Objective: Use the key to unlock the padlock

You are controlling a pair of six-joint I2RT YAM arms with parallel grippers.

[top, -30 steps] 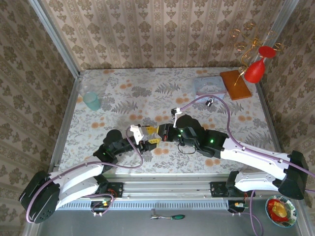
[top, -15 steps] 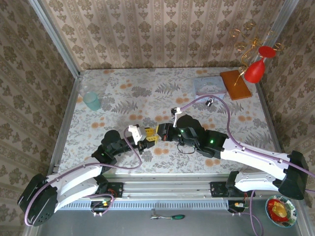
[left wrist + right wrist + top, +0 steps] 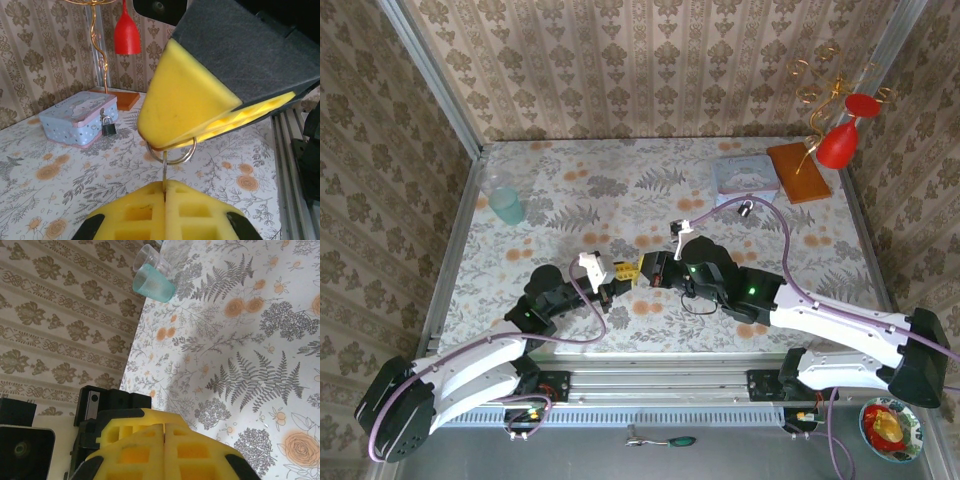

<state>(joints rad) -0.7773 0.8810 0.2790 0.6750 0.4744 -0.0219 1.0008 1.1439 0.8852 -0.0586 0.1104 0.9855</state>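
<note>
The key [image 3: 164,172] hangs between both grippers above the middle of the table, its blade pointing sideways from a metal ring [image 3: 176,159]. My left gripper [image 3: 164,184] [image 3: 623,275] is shut on the blade. My right gripper [image 3: 642,268] [image 3: 164,427] faces it tip to tip, pads together, with the ring emerging from under its yellow fingers [image 3: 185,100]. The padlock [image 3: 746,208] [image 3: 108,126], small and dark with a silvery shackle, hangs on the front of the pale blue tin [image 3: 745,175] [image 3: 75,117] at the back right, far from both grippers.
A teal plastic cup [image 3: 506,205] [image 3: 152,282] stands at the back left. A wire stand with a red cone [image 3: 840,142] [image 3: 126,35] rises from a wooden base [image 3: 798,170] next to the tin. Metal rails edge the table.
My left gripper has moved up to the right gripper's tips and closed its pads on the key's blade. The right arm has stayed almost still.
</note>
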